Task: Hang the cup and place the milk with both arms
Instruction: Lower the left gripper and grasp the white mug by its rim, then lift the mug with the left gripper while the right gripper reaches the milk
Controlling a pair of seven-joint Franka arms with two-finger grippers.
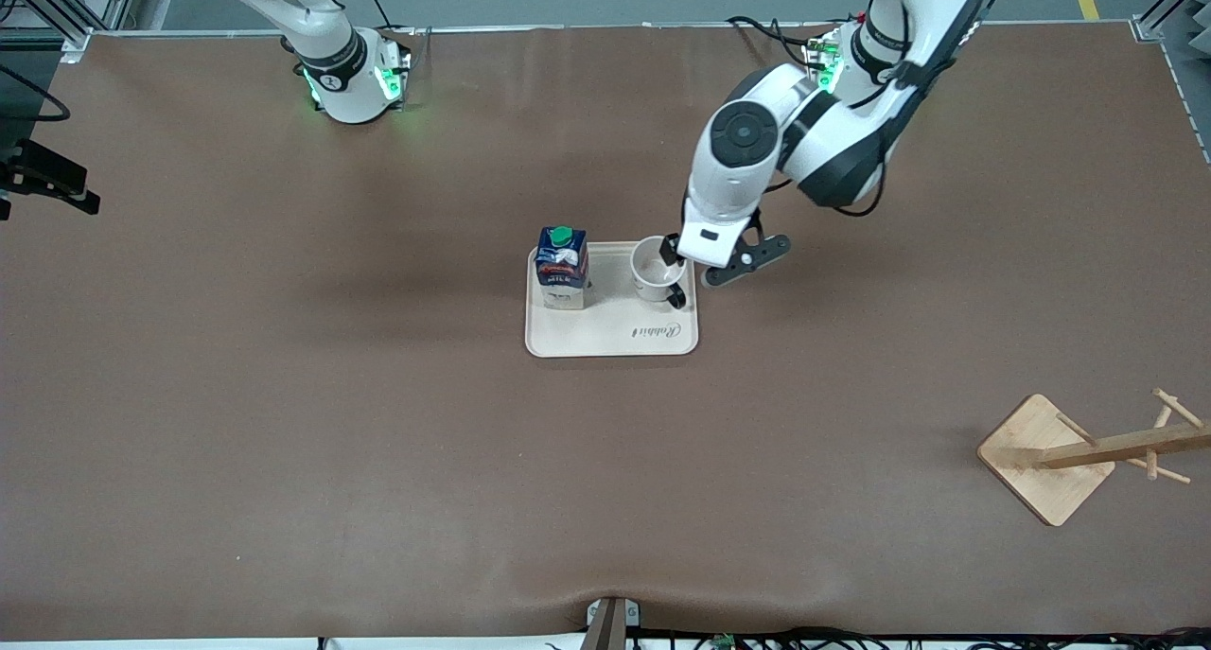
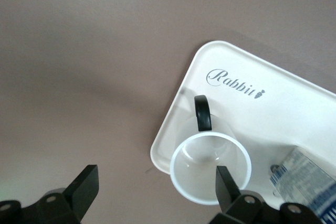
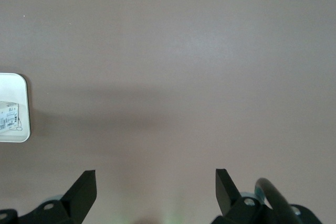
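The white cup point(image 1: 653, 270) stands upright on a cream tray point(image 1: 615, 340), its black handle point(image 1: 675, 297) toward the front camera. The dark blue milk point(image 1: 562, 266) with its green cap stands on the same tray, toward the right arm's end. My left gripper point(image 1: 681, 256) is open well above the cup's rim. In the left wrist view one finger point(image 2: 227, 181) is over the cup's point(image 2: 210, 167) opening and the other finger point(image 2: 84, 187) is off the tray point(image 2: 273, 109). My right gripper point(image 3: 156, 187) is open and empty over bare table.
A wooden peg rack point(image 1: 1045, 456) stands near the front camera at the left arm's end of the brown table. The tray's corner point(image 3: 23, 132) shows at the edge of the right wrist view. The milk point(image 2: 307, 182) stands close beside the cup.
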